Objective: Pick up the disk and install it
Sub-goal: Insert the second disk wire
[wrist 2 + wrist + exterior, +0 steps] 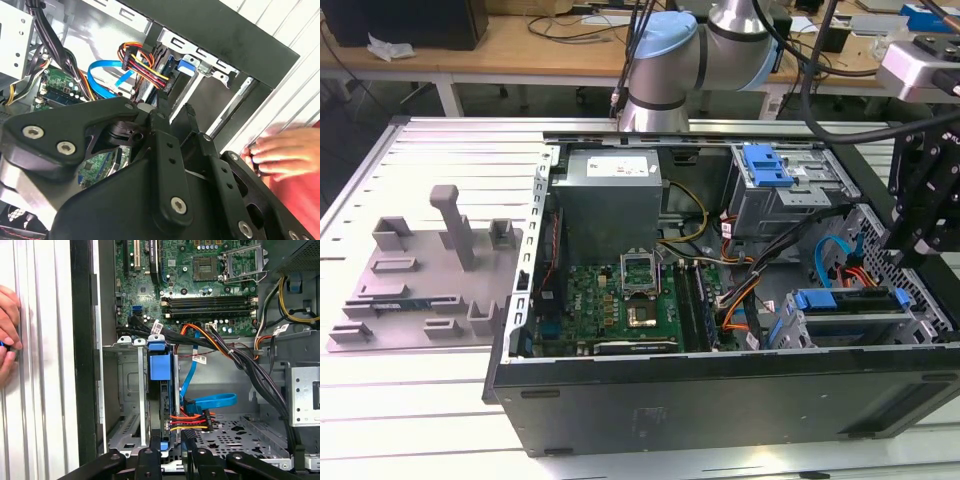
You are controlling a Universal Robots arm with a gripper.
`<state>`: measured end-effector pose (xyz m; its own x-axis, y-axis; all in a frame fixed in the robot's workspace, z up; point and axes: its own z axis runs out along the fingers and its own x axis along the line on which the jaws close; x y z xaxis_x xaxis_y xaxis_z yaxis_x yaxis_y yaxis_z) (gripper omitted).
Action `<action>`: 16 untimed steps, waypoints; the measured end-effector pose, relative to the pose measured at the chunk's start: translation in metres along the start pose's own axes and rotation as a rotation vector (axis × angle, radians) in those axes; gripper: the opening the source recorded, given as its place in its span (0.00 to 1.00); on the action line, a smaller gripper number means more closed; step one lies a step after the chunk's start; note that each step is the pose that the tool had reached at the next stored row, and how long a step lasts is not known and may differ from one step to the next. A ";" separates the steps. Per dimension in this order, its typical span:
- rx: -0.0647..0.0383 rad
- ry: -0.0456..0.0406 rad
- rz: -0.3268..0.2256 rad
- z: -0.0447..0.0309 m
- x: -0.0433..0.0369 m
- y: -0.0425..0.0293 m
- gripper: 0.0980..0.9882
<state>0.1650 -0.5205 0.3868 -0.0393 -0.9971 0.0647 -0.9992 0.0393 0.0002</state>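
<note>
The disk (850, 302), a silver drive framed by blue rails, sits in the lower drive cage (920, 318) at the front corner of the open computer case, toward the exterior view's right. In the first wrist view the disk (162, 390) shows edge-on in its slot, with orange, red and yellow wires and a blue cable plugged into its end. My gripper (912, 250) hangs above the case near that cage. Its black fingers stand apart, open, with nothing between them in both wrist views (170, 454) (172, 112). The disk (172, 70) lies beyond the fingertips.
A grey power-supply box (610, 195), the green motherboard (630, 300) and an upper bay with a blue latch (767, 165) fill the case. A grey fixture plate (420, 270) lies at the exterior view's left. A person's hand (7, 335) (285, 155) rests on the table beside the case wall.
</note>
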 end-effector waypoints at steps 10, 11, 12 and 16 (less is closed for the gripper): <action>0.002 0.0489 -0.002 -0.0014 -0.0186 0.0008 0.23; 0.002 0.0594 -0.006 -0.0006 -0.0232 0.0009 0.23; 0.003 0.0620 -0.013 0.0014 -0.0287 0.0012 0.23; 0.006 0.0617 -0.041 0.0072 -0.0351 0.0055 0.23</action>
<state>0.1609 -0.4858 0.3773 0.0013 -0.9920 0.1261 -1.0000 -0.0015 -0.0018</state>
